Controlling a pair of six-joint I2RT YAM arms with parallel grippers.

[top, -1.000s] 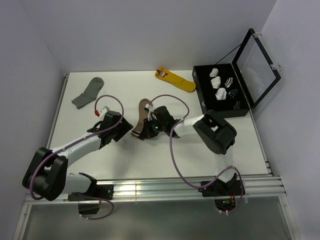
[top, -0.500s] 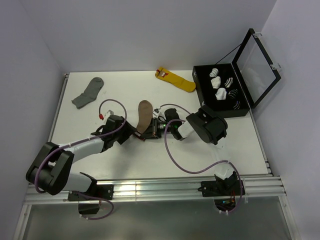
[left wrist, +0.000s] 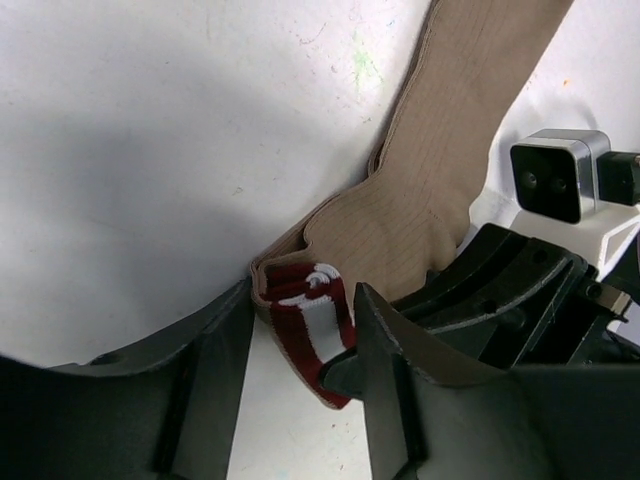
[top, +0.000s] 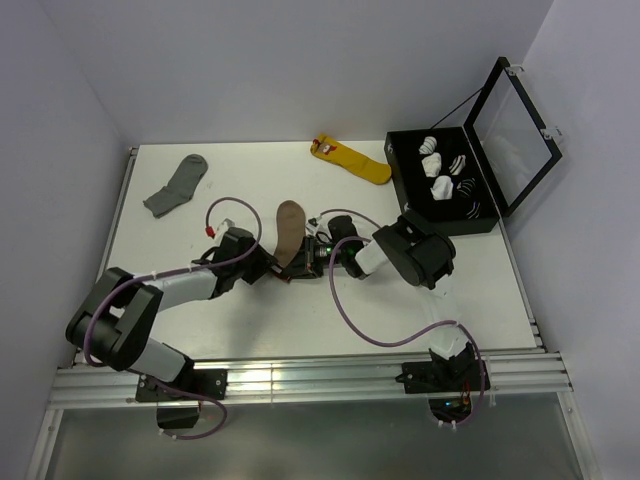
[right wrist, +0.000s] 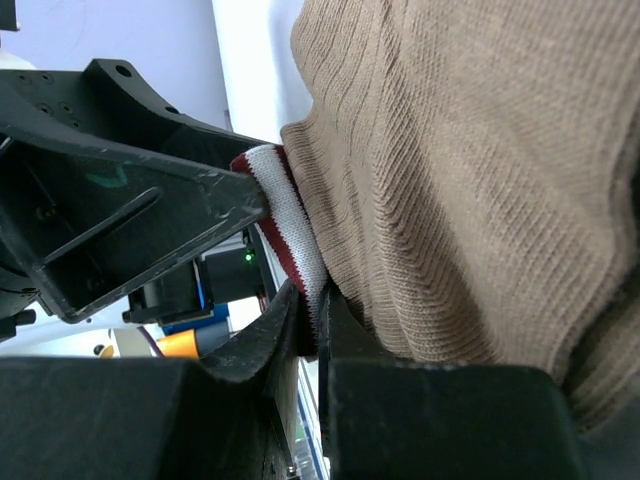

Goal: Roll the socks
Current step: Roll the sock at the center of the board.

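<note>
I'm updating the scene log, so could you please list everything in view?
tan sock: one, tan with a red-and-white cuff, table centre.
grey sock: one, grey, far left.
yellow sock: one, yellow, far centre.
box: one, black, lid open, far right.
rolled socks: several, white and black-and-white, inside the box.
table: one, white, under everything.
left gripper: one, black, fingers either side of the cuff, grip unclear.
right gripper: one, black, shut on the cuff.
</note>
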